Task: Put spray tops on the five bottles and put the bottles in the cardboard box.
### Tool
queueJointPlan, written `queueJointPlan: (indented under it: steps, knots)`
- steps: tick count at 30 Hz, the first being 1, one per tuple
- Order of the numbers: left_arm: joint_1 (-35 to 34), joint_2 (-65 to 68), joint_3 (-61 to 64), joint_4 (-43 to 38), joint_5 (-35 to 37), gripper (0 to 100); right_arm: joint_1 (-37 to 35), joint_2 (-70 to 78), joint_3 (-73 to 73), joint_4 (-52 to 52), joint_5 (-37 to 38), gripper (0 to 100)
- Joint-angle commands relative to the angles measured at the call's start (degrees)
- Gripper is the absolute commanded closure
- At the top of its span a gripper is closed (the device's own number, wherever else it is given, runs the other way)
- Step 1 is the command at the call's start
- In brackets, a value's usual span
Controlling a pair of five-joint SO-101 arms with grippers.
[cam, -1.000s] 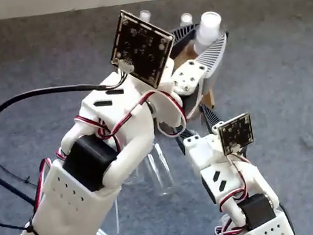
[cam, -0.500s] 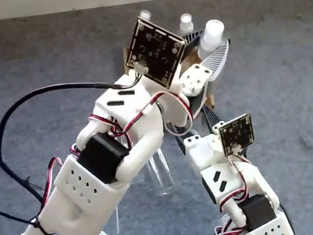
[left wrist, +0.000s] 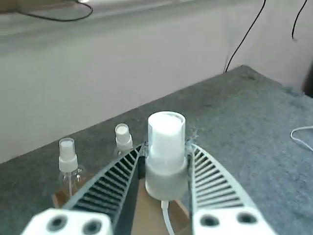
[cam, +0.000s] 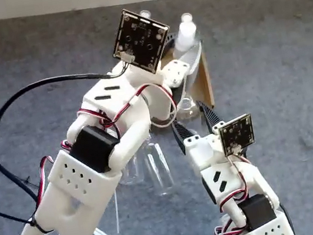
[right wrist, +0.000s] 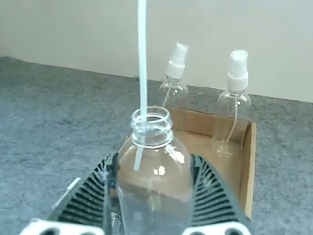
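While hovering near 1 o'clock over the table (cam: 276,45) in the high view, clenches a white spray top (left wrist: 166,164) between the ribbed fingers (left wrist: 110,183) of the left gripper (left wrist: 166,146). Lets the top's thin dip tube (right wrist: 142,54) hang straight down, through the open neck and into the clear bottle (right wrist: 151,186) below. Grasps that bottle upright in the right gripper (right wrist: 154,159), one slatted finger pressed to each side of the body. Holds the cap clear of the neck, with bare tube between them. Just beyond the held bottle, toward 12 o'clock from the right gripper: the cardboard box (right wrist: 247,156), open side up. Inside it, at 1 o'clock, standing on the box floor: a capped bottle (right wrist: 232,105). At 11 o'clock, by the far wall: a second capped bottle (right wrist: 173,85), inside the box or just behind it, hard to say from these angles. On the grey table between the two arms, at about 7 o'clock from the box: another clear bottle (cam: 160,170).
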Motion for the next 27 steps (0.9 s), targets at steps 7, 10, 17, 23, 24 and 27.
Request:
queueJointPlan:
  steps: [7, 10, 17, 23, 24, 27]
  knots:
    - [-1.19, -1.36, 6.64, 3.96, 0.09, 99, 0.04, -0.66, -0.75, -1.63, -0.62, 99.4]
    - [-1.19, -1.36, 8.75, 4.22, 0.0, 98, 0.04, -0.66, -0.75, -1.63, -0.62, 99.4]
    - [-1.19, -1.54, 8.84, 9.41, 0.0, 83, 0.04, -0.66, -0.66, -1.63, -0.62, 99.4]
    - [-1.89, -7.6, 7.6, 12.48, 0.0, 83, 0.04, -0.66, -0.66, -1.63, -0.62, 99.4]
    - [-1.89, -8.92, 7.6, 12.48, 0.0, 83, -0.04, -0.66, -0.66, -1.63, -0.62, 99.4]
    - [-1.98, -12.18, 7.6, 12.4, 0.0, 83, -0.22, -0.66, -0.66, -1.63, -0.62, 99.4]
